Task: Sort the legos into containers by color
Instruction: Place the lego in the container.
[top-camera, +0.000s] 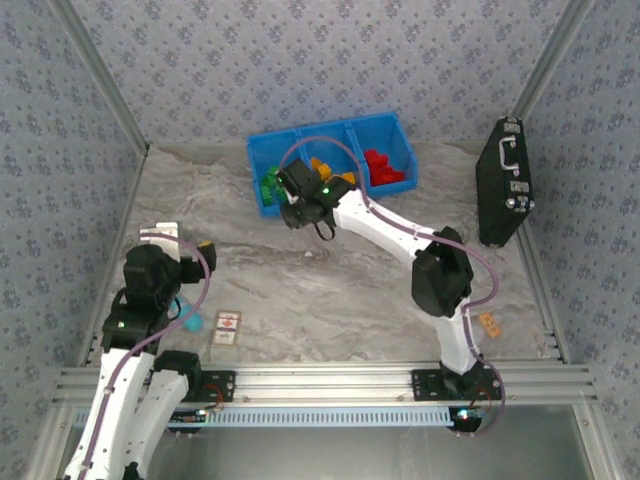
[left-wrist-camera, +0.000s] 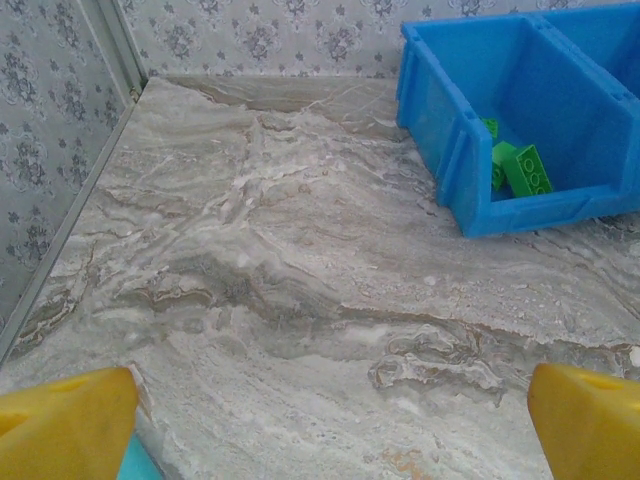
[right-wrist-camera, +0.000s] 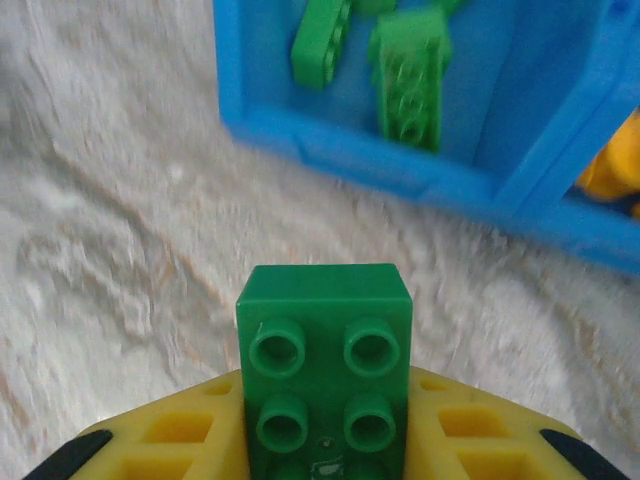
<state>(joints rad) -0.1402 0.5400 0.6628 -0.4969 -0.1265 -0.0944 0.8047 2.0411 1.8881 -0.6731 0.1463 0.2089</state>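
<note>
A green lego is clamped between the yellow fingers of my right gripper. The gripper hangs just in front of the blue bin, by its left compartment. That compartment holds green legos, the middle one orange-yellow legos, and the right one red legos. My left gripper stays open over bare table at the left, with nothing between its fingertips. The bin with green legos lies ahead of it to the right.
A black case leans against the right wall. A light-blue cylinder and a small printed card lie beside the left arm. A small orange piece rests on the table near the right arm's base. Walls close in on three sides.
</note>
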